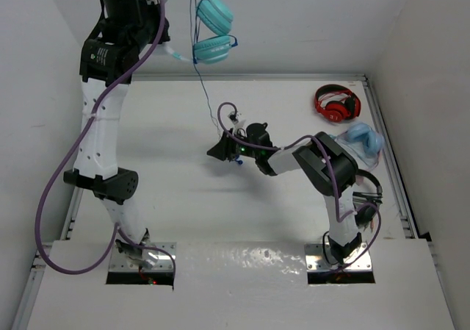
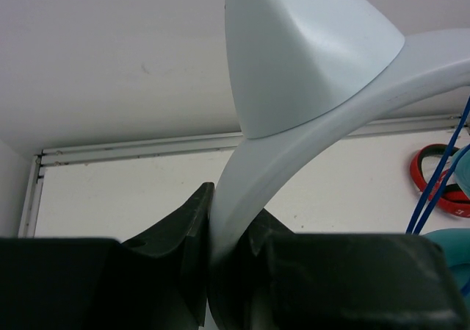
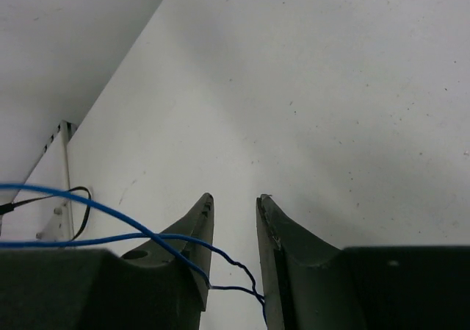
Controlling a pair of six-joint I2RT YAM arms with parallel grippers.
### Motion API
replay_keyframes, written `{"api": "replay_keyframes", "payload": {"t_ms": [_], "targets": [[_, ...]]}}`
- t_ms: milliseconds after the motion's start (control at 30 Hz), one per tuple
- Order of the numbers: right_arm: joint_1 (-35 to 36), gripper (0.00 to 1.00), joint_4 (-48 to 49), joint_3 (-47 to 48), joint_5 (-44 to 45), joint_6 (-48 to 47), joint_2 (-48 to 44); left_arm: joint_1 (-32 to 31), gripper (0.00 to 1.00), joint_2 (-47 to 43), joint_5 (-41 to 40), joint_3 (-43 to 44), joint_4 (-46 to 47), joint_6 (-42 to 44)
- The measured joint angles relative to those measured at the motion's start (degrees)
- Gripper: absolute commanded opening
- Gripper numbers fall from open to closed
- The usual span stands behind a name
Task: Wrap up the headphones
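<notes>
One headphones [image 2: 308,58] set — in left pincer [image 2: 231,212]

The white worktop [image 1: 183,124] has a raised rail [image 1: 257,76] along its far edge and its sides. Red headphones [image 1: 336,103] lie in the far right corner. Nearer, just beside the right rail, lie pale blue headphones [image 1: 361,140], perhaps resting on a clear wrapper.
</notes>
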Motion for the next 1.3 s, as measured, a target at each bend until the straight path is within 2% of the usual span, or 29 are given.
{"api": "replay_keyframes", "payload": {"t_ms": [33,67,100,200,500,733,900,1033,1200,1300], "targets": [[-0.11,0.29,0.26,0.0,-0.15,0.04,0.02,0.0,0.0,0.0,0.33,0.24,0.0,-0.02],[-0.15,0.23,0.57,0.0,-0.42,0.09,0.07,0.0,0.0,-0.02,0.55,0.33,0.04,-0.04],[-0.22,0.1,0.7,0.0,-0.74,0.15,0.07,0.0,0.0,-0.02,0.79,0.37,0.0,-0.04],[-0.5,0.0,1.18,-0.17,-1.31,0.68,0.07,0.0,0.0,-0.02,1.11,0.39,-0.07,-0.04],[-4.22,0.0,1.01,-2.21,-2.05,1.09,0.07,0.0,0.0,0.0,4.22,2.21,-0.94,0.44],[-15.13,0.0,-5.64,8.31,-4.31,2.05,4.7,0.0,0.0,-0.13,17.38,4.2,-0.83,2.51],[-22.16,0.0,-10.1,16.63,-5.33,2.56,4.92,-0.13,0.0,-4.26,26.47,-8.44,-0.31,6.34],[-28.35,0.0,-16.22,25.97,-6.01,1.9,4.92,-0.83,0.0,-5.73,30.77,-18.25,-3.17,14.19],[-32.57,0.0,-26.49,40.48,-8.22,-3.39,4.44,-4.39,0.0,-5.42,28.09,-26.95,-5.25,24.22],[-32.33,0.0,-32.17,44.39,-9.07,-7.52,2.25,-6.49,0.0,-5.4,25.22,-31.36,-5.18,28.33]]}}
